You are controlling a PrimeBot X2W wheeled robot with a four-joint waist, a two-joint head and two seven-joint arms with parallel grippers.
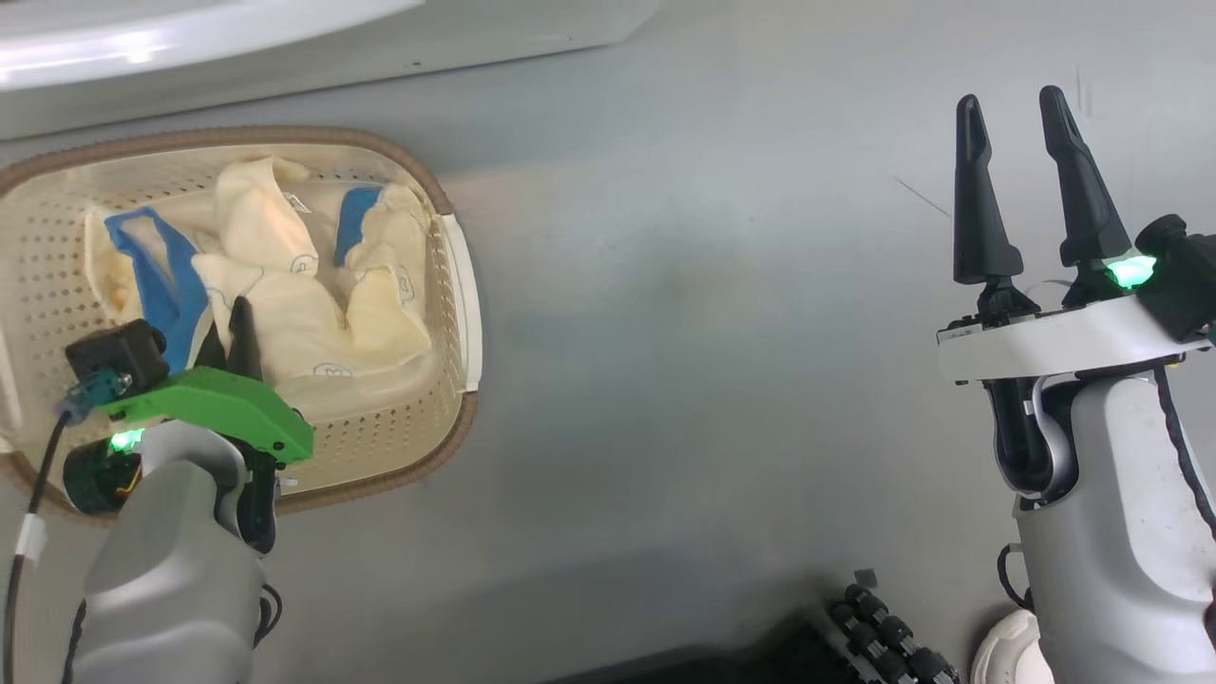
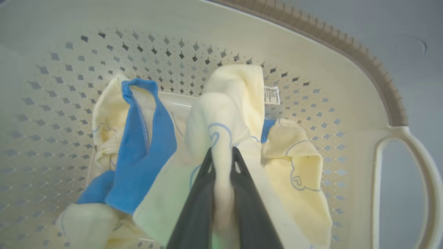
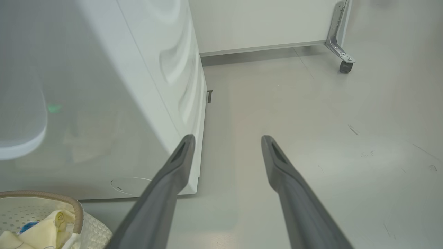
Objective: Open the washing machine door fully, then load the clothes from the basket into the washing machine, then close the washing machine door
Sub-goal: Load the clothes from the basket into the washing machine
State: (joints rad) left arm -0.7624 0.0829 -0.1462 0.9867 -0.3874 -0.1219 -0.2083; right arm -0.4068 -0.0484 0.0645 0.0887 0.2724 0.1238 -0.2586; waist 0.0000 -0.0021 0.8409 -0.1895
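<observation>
Left wrist view: what has the left gripper [image 2: 221, 150] got?
— Its jaws are pinched shut on a raised fold of the clothes [image 2: 228, 103], cream with blue bands, lying in the basket [image 2: 346, 103].
Which step is that, then?
— Loading, I judge: a garment is gripped but not lifted out. The rest of the pile sits on the basket's bottom.
And the right gripper [image 1: 1009, 97]?
— Spread wide and empty, held over bare floor well to the right of the basket. Its wrist view looks along the washing machine [image 3: 104, 86], which stands just beyond the basket.
What does the next move call for?
— A straight lift until the cloth clears the rim, since the fold may drag its neighbours along, then a swing to the drum. Whether the door is open I cannot tell here.
</observation>
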